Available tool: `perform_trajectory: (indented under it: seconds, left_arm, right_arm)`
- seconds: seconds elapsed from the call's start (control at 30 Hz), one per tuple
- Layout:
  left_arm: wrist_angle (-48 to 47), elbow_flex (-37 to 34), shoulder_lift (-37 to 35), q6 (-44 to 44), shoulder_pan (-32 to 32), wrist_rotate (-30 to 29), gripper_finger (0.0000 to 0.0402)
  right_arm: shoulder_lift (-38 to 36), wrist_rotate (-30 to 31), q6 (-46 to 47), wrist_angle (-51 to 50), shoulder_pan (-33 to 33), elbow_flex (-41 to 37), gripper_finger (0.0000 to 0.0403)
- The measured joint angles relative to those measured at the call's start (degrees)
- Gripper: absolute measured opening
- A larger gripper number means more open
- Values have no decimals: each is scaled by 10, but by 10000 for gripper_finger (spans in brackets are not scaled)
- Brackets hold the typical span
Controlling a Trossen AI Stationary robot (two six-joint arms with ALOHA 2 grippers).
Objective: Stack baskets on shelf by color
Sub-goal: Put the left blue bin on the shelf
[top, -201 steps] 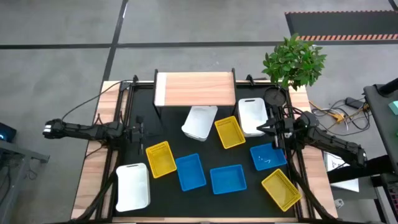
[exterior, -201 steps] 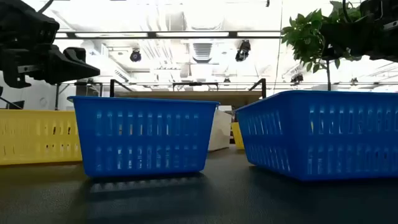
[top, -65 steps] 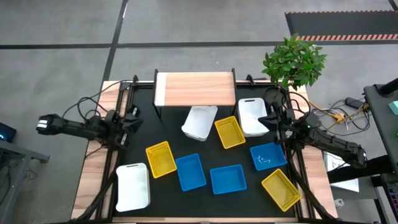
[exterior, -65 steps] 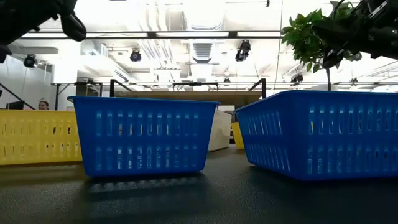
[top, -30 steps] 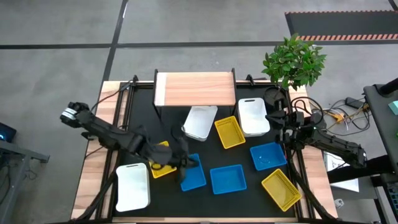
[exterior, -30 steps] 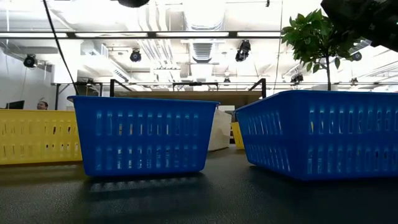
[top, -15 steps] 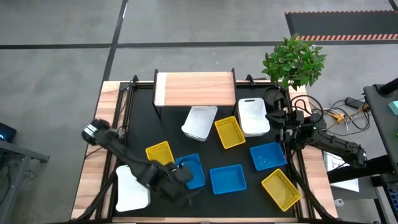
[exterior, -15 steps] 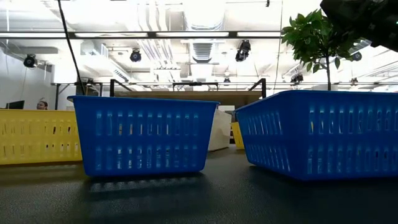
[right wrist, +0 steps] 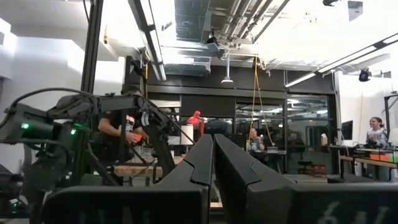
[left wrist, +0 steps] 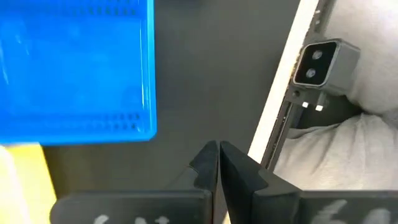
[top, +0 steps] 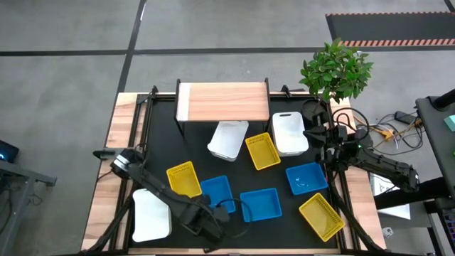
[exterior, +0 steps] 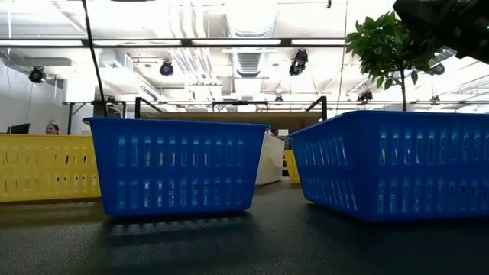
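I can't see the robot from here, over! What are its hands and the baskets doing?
Left gripper shut, empty, low at the table's front edge. Right gripper shut, empty, at the right side. Shelf bare; baskets all unstacked. Nothing blocking.

Nine plastic baskets (top: 261, 205) scattered, none stacked.
I see the bare wooden-topped, black-legged shelf (top: 223, 102) at the far edge; white, yellow and blue trays lie loose before it.

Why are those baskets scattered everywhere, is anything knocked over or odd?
One white basket leans tilted against the shelf's front. The other baskets lie flat but at mixed angles. The shelf top holds none.
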Motion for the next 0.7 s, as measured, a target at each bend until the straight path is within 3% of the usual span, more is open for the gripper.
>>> perform_trajectory:
  seconds: [0.2,0.33,0.47,0.6,0.7]
  left_arm:
    - [6,-4,-2,92,0,-23,35]
    - [8,-26,-2,101,3,-32,92]
    - [10,-56,-1,102,5,-95,158]
    - [84,-92,-1,144,9,-115,203]
    - [123,-124,-7,157,16,-115,213]
  right_arm:
    - [0,-4,21,-1,0,0,9]
    - [0,-4,23,-1,0,0,9]
    - [0,-4,23,-1,0,0,9]
    - [0,-4,24,-1,0,0,9]
    - [0,-4,24,-2,0,0,9]
